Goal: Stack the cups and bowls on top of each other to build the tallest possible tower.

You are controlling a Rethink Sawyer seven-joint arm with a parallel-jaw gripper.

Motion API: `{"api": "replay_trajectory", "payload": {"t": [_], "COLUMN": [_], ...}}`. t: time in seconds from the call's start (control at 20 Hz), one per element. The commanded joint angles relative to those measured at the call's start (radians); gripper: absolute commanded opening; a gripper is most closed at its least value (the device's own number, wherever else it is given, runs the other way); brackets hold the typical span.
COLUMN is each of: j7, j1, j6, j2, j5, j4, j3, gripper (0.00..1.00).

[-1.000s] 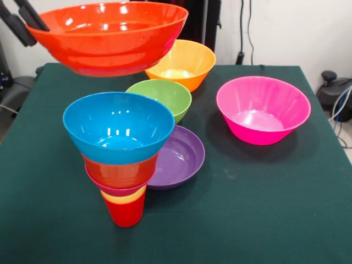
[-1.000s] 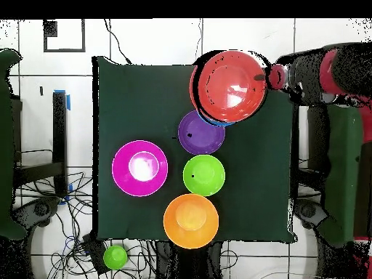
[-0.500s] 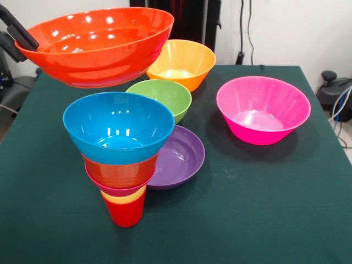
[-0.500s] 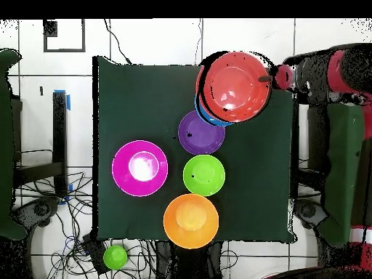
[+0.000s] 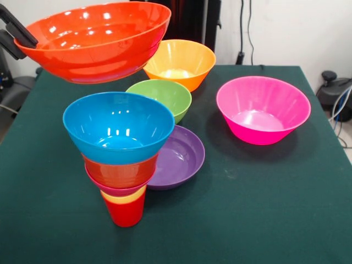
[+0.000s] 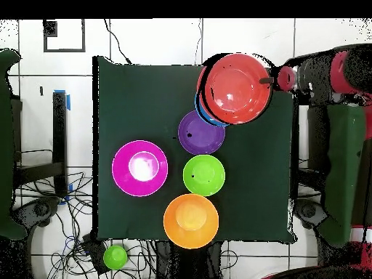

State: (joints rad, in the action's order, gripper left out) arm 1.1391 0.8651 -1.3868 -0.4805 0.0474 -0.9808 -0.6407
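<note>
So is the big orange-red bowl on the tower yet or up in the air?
In the air: the orange-red bowl, held by the claw, hangs above the blue bowl.

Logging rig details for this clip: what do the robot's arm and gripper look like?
The gripper shows as black, bar-like, padded-looking fingers at the front view's left edge. Overhead, the arm is bulky, red and black, ending in a round red wrist piece. No markings or cables discernible.
</note>
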Motion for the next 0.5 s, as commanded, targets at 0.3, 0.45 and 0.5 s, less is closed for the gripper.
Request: {"api": "replay_trajectory", "payload": {"t": [0.3,0.45,0.5], "j7": [-0.07,-0.068,-0.068], "j1": [-0.027,-0.038,-0.037], "j6": [-0.042,-0.024,-0.017], "j2": [0.003,0.019,0.021], "j5": [-0.009,-0.022,-0.023], "j4": [0.032,0.058,0.057], "j3": [-0.046,-0.039,-0.039], "gripper": [0.0,0.0,0.0]}}
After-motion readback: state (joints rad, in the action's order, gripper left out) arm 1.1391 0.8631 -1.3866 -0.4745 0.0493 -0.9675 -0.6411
